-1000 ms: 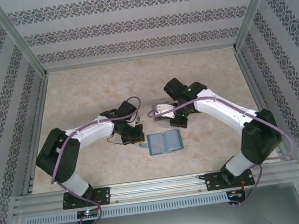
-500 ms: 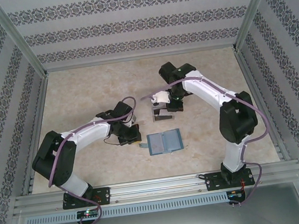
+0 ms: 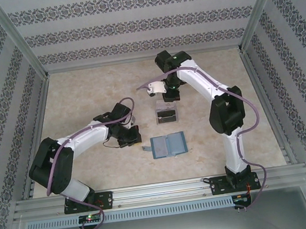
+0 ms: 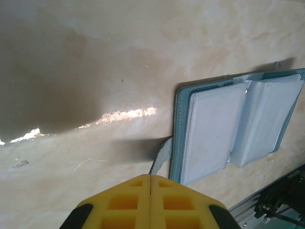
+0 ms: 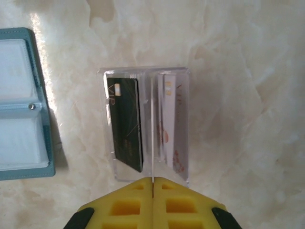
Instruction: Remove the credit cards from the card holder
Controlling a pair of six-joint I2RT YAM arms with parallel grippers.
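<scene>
While the card holder lies spread open and flat on the table, a little nearer the arms than the table's middle, most of the credit cards sit apart from it in the clear tray. The tray stands just beyond the holder's far edge with a strip of bare table between them.

From the right wrist, a clear divider splits the tray into two compartments. A dark card occupies the one on the left of that view and pale cards the one on the right; whether they lie flat or lean cannot be told. The holder shows at that view's left edge, teal-rimmed, with pale sleeves and a small stud at the fold.

From the left wrist, the holder shows two pale sleeve pages, and its grey tab sticks out from the edge facing the left gripper.

That gripper's yellow fingers are pressed together on nothing, near the tab. Seen from above, the left gripper is left of the holder.

The right gripper is closed on a thin card, just off the tray's wall. From above, the right gripper is on the tray's far side, so the tray stands between it and the holder.
</scene>
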